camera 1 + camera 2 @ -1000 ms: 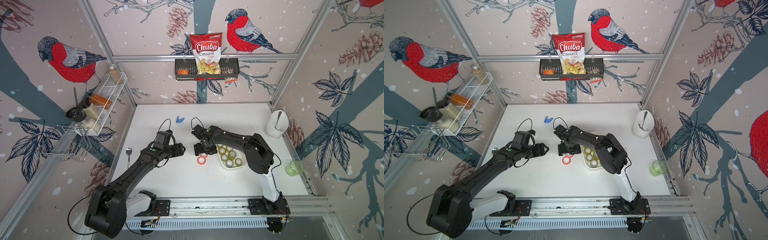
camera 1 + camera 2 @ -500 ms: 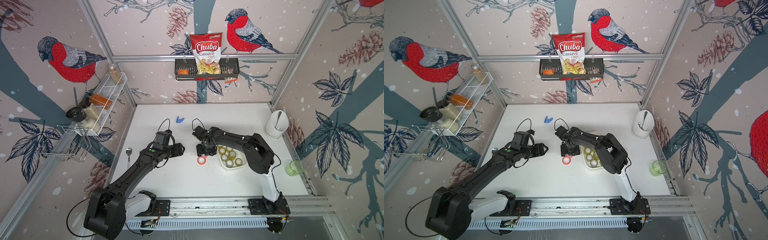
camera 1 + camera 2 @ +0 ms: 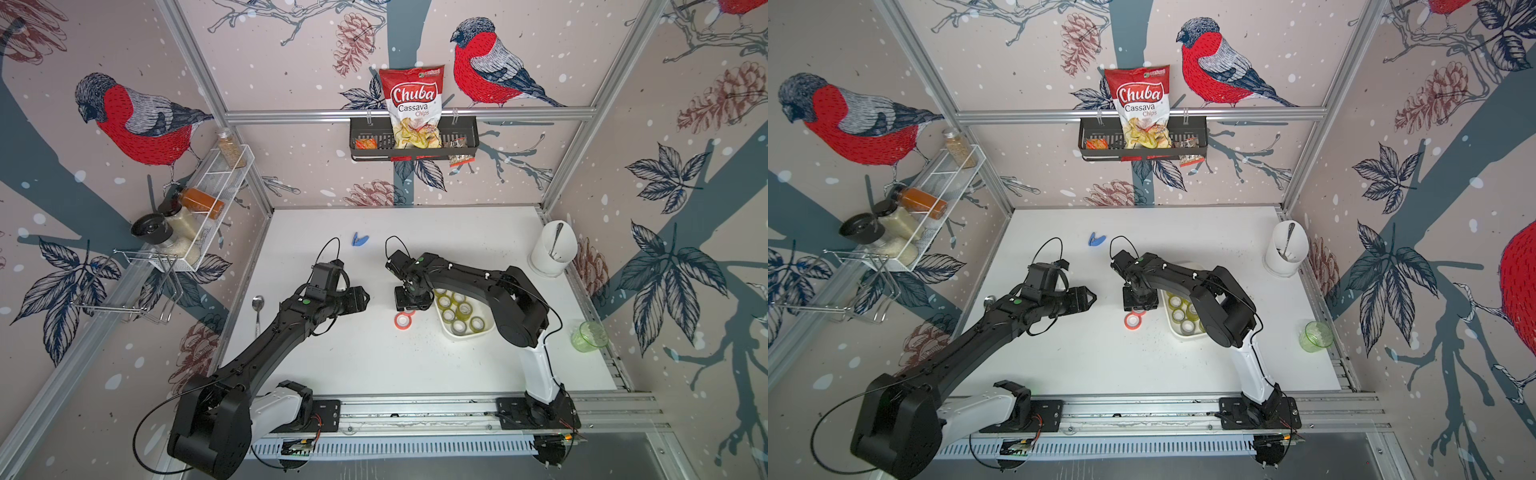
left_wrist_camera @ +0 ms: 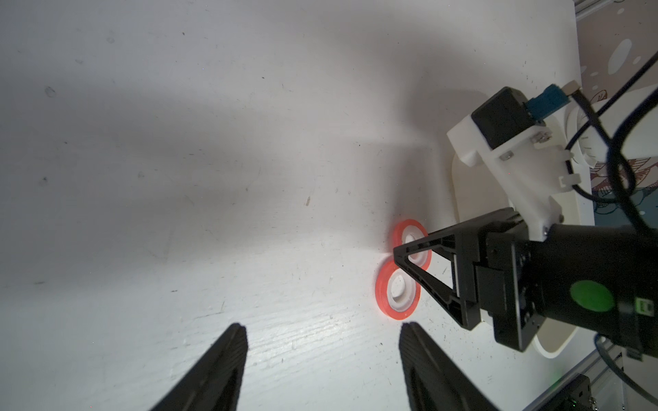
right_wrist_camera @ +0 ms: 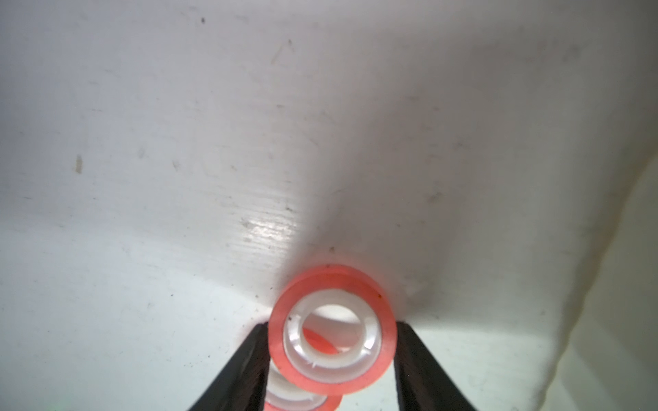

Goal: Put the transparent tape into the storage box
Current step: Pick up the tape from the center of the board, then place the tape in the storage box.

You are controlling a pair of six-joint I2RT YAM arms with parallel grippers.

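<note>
In both top views the right gripper (image 3: pixel 409 306) points straight down at the white table (image 3: pixel 374 365), just left of the storage box (image 3: pixel 459 337), a shallow white tub holding yellowish clear tape rolls (image 3: pixel 457 309). A loose red roll (image 3: pixel 402 321) of see-through tape lies flat on the table, just on the near side of that claw and outside the box (image 3: pixel 1183 336). The left gripper (image 3: pixel 365 300) hangs farther left, well apart from the tape and aimed to the right. A spoon (image 3: pixel 257 303) lies near the table's left edge. In the left wrist view, the left gripper (image 4: pixel 322 325) shows its two dark fingers spread wide over bare table with nothing between them. Beyond them the right gripper (image 4: pixel 409 249) reaches over two red rolls that sit side by side and touch: the gripped red roll (image 4: pixel 409 235) and the loose red roll (image 4: pixel 397 290), with the wall of the storage box (image 4: pixel 466 188) just behind. In the right wrist view, the fingers (image 5: pixel 249 356) of the right gripper (image 5: pixel 331 323) press against opposite sides of the gripped red roll (image 5: pixel 331 284), clamping it across its width with its white core facing the camera. It overlaps the loose red roll (image 5: pixel 302 400), which shows beneath it and through its core. The rim of the storage box (image 5: pixel 623 284) runs along one side, apart from the tape.
</note>
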